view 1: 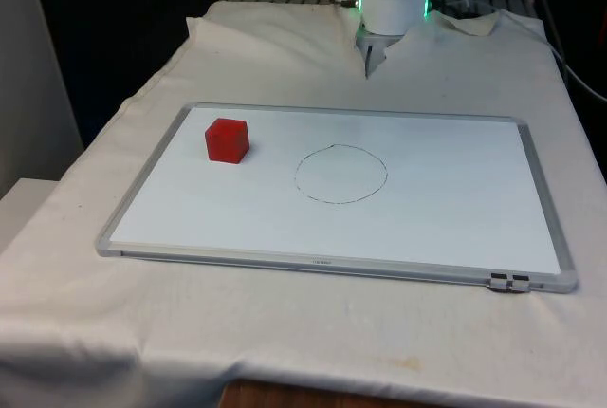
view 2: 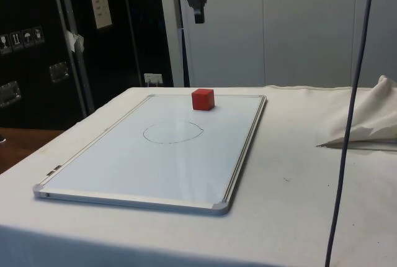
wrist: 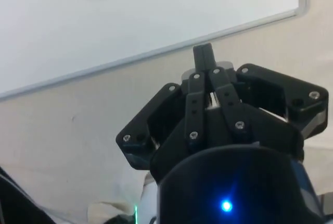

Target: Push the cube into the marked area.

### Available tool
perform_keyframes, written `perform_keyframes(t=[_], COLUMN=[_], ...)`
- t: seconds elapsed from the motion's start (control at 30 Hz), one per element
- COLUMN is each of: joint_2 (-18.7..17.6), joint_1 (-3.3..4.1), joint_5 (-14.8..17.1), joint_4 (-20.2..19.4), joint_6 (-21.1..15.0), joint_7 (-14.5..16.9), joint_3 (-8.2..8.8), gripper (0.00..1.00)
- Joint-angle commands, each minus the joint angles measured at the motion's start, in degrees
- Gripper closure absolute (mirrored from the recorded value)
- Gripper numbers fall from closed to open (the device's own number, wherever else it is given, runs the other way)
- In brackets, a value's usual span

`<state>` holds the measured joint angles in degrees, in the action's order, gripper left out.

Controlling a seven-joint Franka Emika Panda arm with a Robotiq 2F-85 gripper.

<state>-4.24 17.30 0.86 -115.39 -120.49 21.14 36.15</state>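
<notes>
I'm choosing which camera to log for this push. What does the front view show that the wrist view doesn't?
Front view alone: the red cube near the whiteboard's far corner on the front view's left, and the whole drawn circle, cube outside it. Wrist view alone: the gripper close up, fingers together, over the white cloth beyond the board's frame. Both: the gripper, whiteboard, circle line and cloth.

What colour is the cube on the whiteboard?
The cube is red. It shows best in the front view, near the whiteboard's far left corner.
</notes>
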Motion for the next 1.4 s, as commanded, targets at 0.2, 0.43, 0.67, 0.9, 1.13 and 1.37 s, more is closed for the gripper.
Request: perform_keyframes(t=[0.2, 0.43, 0.67, 0.9, 1.13, 1.37], joint_2=[-3.1, -6.8, -9.7, -12.5, -16.4, -20.5], joint_1=[-0.74, -1.09, -1.26, -1.26, -1.78, -1.89], joint_5=[2.8, 6.5, 9.9, 12.5, 16.7, 19.9], joint_4=[-0.9, -1.3, -2.3, -3.0, -3.2, -2.2], joint_6=[-4.2, -7.9, -11.6, -14.3, -18.2, -20.5], joint_7=[4.0, 7.3, 8.8, 9.6, 10.7, 10.7], joint_3=[2.23, 4.24, 5.56, 6.59, 6.25, 5.21], gripper=[1.00, 1.00, 1.00, 1.00, 1.00, 1.00])
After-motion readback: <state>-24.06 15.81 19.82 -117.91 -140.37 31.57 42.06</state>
